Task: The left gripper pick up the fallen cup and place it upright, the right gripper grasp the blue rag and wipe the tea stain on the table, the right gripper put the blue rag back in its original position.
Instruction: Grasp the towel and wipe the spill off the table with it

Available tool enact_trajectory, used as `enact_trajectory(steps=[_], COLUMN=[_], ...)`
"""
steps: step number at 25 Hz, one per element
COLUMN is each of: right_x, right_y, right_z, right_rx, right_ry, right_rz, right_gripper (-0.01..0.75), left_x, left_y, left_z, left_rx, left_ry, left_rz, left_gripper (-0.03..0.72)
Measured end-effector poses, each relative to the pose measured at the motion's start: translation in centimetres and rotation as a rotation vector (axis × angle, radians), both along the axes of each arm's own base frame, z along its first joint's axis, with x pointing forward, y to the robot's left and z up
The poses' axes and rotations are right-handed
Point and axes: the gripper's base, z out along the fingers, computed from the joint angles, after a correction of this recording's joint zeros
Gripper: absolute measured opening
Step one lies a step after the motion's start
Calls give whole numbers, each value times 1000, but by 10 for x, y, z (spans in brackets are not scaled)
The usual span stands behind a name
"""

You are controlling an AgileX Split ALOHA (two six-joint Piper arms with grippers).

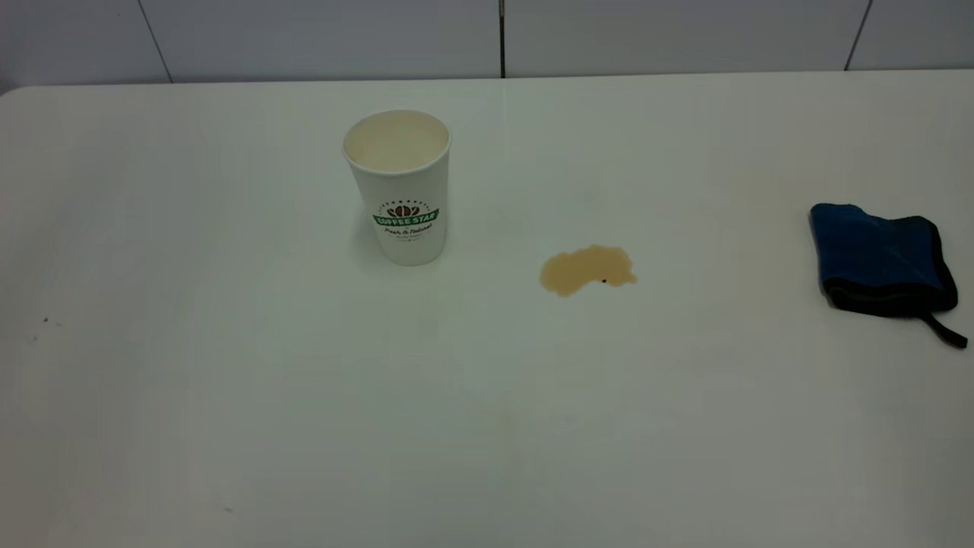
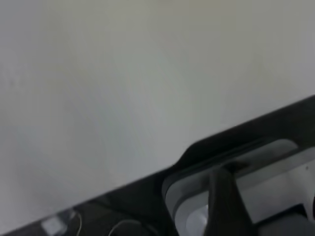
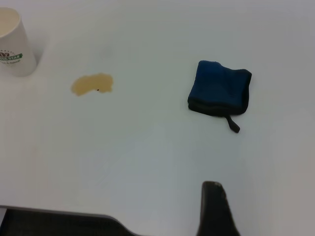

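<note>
The cup (image 1: 401, 186) stands upright on the table (image 1: 228, 396), left of centre, with its green logo facing the camera; it also shows in the right wrist view (image 3: 14, 44). The tea stain (image 1: 586, 269) lies to the right of the cup, and shows in the right wrist view (image 3: 92, 84). The blue rag (image 1: 883, 259) lies folded at the far right, its loop strap pointing to the front; it also shows in the right wrist view (image 3: 219, 94). Neither arm shows in the exterior view. My left gripper (image 2: 224, 201) is off the table's edge. My right gripper (image 3: 215, 209) hangs above the table, short of the rag.
A grey tiled wall (image 1: 487, 34) runs behind the table's far edge. In the left wrist view a dark table edge (image 2: 246, 132) and a grey base (image 2: 275, 172) with cables lie below the gripper.
</note>
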Motion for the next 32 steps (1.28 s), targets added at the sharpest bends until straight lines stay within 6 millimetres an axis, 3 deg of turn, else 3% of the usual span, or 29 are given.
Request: enact_trajectory(steps=[6,15,25,32], right_x=[0,0,0,0], right_y=[0,0,0,0], right_z=[0,0,0,0], right_rx=[0,0,0,0], right_ry=[0,0,0,0], right_rz=[0,0,0,0], right_gripper=[533,533,533,533], left_x=[-64,-125,-176,-199], left_y=[25,59,75,80], left_z=[-59,-100,-92,-93], left_rx=[67,168,43,36], left_ry=[42,-93,-438,-577], left_rz=[30,132,174,347], left_gripper=[458,458,458,458])
